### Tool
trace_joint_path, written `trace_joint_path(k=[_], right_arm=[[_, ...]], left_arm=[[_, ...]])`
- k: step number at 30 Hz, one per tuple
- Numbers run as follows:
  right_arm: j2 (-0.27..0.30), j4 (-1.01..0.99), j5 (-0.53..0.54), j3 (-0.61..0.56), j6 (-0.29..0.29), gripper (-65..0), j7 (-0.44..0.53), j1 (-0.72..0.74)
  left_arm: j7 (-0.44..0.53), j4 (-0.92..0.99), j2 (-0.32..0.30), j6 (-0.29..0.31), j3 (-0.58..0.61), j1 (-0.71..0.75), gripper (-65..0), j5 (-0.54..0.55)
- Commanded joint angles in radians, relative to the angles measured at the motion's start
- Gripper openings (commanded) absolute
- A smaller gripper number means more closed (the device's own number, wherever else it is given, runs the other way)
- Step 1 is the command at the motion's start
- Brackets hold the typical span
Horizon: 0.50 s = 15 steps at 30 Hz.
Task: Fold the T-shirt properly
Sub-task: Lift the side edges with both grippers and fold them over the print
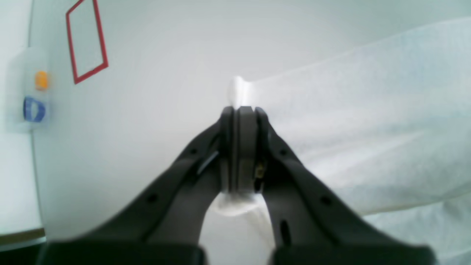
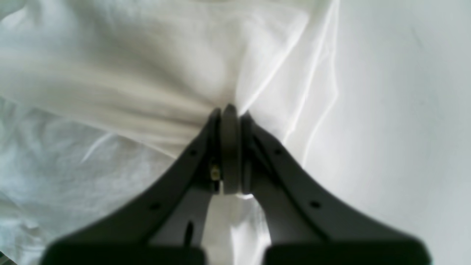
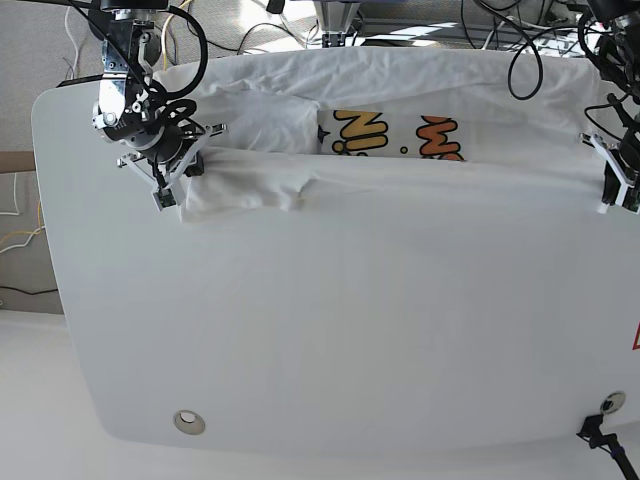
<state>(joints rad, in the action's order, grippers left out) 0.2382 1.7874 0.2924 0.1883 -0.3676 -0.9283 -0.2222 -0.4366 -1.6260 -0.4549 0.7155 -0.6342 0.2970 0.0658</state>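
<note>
Across the far half of the white table (image 3: 330, 350) lies the shirt (image 3: 400, 165), spread sideways between the 2 arms. Its near edge is folded over toward the back, so only a strip of the print (image 3: 395, 135), yellow and orange letters, shows above the fold. A sleeve (image 3: 245, 190) bunches up at the base view's left end.

The right gripper (image 3: 165, 165) sits at that left end, held up above the table. From its wrist camera the right gripper (image 2: 230, 110) has its jaws pressed fully together, with shirt cloth (image 2: 128, 92) gathered into creases at the tips and a bit of white fabric showing behind the pads, so it is clamped on the shirt.

The left gripper (image 3: 615, 185) is at the table's opposite edge, at the shirt's other end. In its own camera the left gripper (image 1: 241, 108) is likewise closed tight, a small tuft of white cloth poking out past the tips and more below the pads, the shirt (image 1: 368, 121) stretching away to one side. A red outline (image 1: 86, 40) is marked on the surface beyond.
</note>
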Motion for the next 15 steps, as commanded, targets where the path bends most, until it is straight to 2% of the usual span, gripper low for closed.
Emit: trace_joint_path(k=[1, 8, 15], right_arm=[[0.011, 0.007, -0.002, 0.004, 0.003, -65.0, 0.01, 0.013], [0.01, -0.11, 0.0, 0.004, 0.003, -65.0, 0.012, 0.1], [0.01, -0.249, -0.008, 0.004, 0.003, -65.0, 0.012, 0.252]], left_arm=[[0.008, -0.015, -0.023, -0.017, -0.008, -0.012, -65.0, -0.001], [0.008, 0.071, -0.022, -0.017, 0.004, -0.172, -65.0, -0.004], [0.008, 0.188, -0.023, -0.017, 0.103, -0.282, -65.0, -0.004]])
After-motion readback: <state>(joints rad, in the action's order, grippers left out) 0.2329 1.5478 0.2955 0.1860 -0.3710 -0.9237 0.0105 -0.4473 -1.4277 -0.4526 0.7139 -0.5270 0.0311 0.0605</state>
